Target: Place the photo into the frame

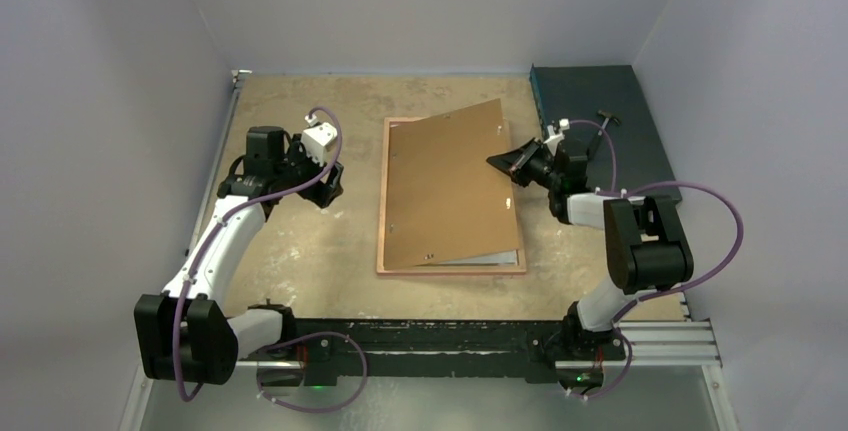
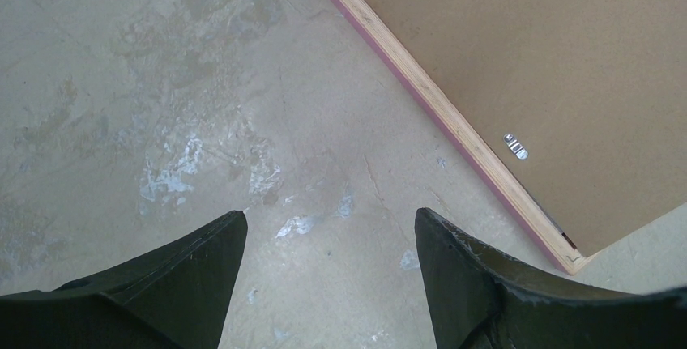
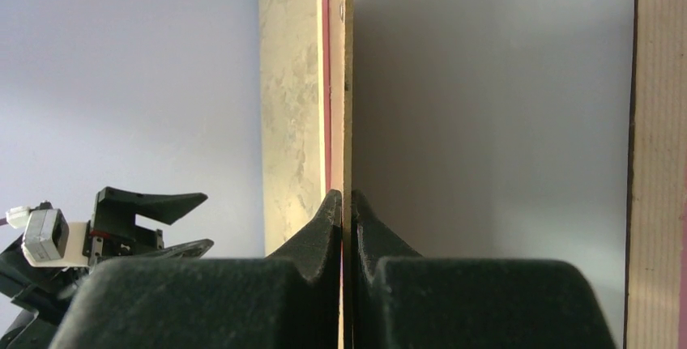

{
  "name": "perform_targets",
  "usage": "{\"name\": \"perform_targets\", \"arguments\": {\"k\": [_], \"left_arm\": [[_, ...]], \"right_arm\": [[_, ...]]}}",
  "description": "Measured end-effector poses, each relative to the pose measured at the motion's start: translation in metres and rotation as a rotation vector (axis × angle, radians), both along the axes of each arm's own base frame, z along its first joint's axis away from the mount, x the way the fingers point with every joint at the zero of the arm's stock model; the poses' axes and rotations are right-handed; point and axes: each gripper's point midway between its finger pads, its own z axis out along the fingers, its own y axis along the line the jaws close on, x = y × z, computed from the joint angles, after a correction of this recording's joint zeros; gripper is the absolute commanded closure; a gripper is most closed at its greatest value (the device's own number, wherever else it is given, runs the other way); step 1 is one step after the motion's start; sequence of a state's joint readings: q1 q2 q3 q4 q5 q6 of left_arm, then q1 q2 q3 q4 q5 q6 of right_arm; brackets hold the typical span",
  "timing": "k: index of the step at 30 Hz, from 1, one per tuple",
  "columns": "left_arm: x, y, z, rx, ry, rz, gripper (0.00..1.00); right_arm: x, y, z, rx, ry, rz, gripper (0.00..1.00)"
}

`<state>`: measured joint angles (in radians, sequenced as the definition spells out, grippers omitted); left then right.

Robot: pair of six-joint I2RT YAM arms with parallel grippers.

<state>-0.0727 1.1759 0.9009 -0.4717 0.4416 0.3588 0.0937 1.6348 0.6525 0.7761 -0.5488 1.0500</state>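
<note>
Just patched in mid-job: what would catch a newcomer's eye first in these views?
The brown backing board stands out. It lies askew over the frame at mid-table, its right edge pinched in the shut right hand. The left hand hangs open over the stained table left of the frame, holding nothing.

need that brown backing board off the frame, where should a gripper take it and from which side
Grip the backing board by its thin right edge, from the right, one finger above, one below. It is a flat sheet lying skewed, that edge raised off the frame; the right gripper is shut on it there.
</note>
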Motion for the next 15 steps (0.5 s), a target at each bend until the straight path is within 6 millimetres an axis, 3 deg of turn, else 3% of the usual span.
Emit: {"name": "perform_targets", "arguments": {"k": [15], "left_arm": [[-0.0004,0.0,-0.0002,-0.001,0.002,0.0,0.25]], "right_arm": [[0.0065,-0.0008,-0.0037,0.01,0.005,0.009,1.0]]}}
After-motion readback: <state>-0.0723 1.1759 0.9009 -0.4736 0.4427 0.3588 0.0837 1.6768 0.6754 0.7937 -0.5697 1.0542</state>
